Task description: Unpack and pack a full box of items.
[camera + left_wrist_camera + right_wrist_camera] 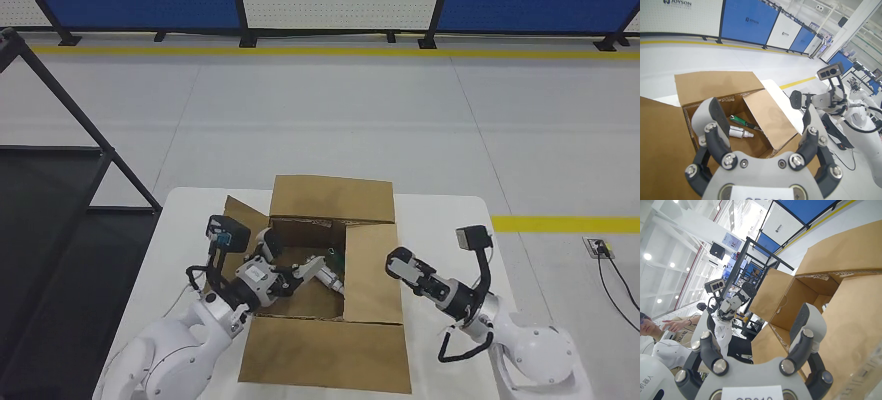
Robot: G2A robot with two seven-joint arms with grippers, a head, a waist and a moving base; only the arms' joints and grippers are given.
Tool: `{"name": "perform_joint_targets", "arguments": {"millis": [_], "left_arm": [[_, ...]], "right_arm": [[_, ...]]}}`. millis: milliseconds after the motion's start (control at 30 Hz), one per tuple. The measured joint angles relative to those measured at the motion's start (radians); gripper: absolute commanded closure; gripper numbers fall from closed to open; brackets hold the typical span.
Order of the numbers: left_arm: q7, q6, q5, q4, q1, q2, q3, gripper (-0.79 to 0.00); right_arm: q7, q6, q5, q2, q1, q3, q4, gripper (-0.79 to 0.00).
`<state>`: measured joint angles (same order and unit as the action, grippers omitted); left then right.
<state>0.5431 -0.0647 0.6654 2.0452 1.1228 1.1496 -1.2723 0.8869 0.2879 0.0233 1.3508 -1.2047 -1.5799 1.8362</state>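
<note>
While the box (332,198) sits open in the middle of the table (190,215), the left gripper (762,106) hangs over its opening, jaws spread wide, nothing held. The right gripper (755,311) is just right of the box, beside the right flap (770,115), also spread wide and empty.

On the box floor lie a green-handled screwdriver (740,121) and a small white spray bottle (738,132), side by side. The screwdriver's tip reaches the flap's edge.

- Bottle: probably light, smooth, round. It looks likely to roll or squirt out of a pinch. Best taken across mid-body, pads square to its axis.
- Screwdriver: stiff, handle-heavy. Best taken across the handle, not the thin shaft.
- Flap leans in over the opening. Corrugated board is soft, so it would give if brushed.
</note>
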Motion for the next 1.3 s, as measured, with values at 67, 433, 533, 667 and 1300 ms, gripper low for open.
{"name": "perform_joint_targets", "arguments": {"millis": [67,433,533,667,1300], "left_arm": [[0.034,0.010,-0.006,-0.026,-0.031,0.002,0.019,-0.785],[0.029,0.009,-0.004,-0.025,-0.028,0.002,0.018,-0.785],[0.029,0.009,-0.004,-0.025,-0.028,0.002,0.018,-0.785],[0.046,-0.025,-0.097,-0.072,-0.048,0.007,0.025,-0.785],[0.309,0.000,-0.523,-0.562,-0.443,0.078,0.291,-0.785]], "right_arm": [[0.012,-0.002,-0.008,-0.006,-0.025,-0.025,0.013,-0.785],[0.020,-0.006,-0.008,-0.008,-0.030,-0.029,0.014,-0.785],[0.020,-0.006,-0.008,-0.008,-0.030,-0.029,0.014,-0.785],[-0.005,-0.005,0.003,-0.010,-0.046,-0.025,0.025,-0.785],[-0.042,0.156,-0.080,-0.049,-0.249,-0.179,0.136,-0.785]]}}
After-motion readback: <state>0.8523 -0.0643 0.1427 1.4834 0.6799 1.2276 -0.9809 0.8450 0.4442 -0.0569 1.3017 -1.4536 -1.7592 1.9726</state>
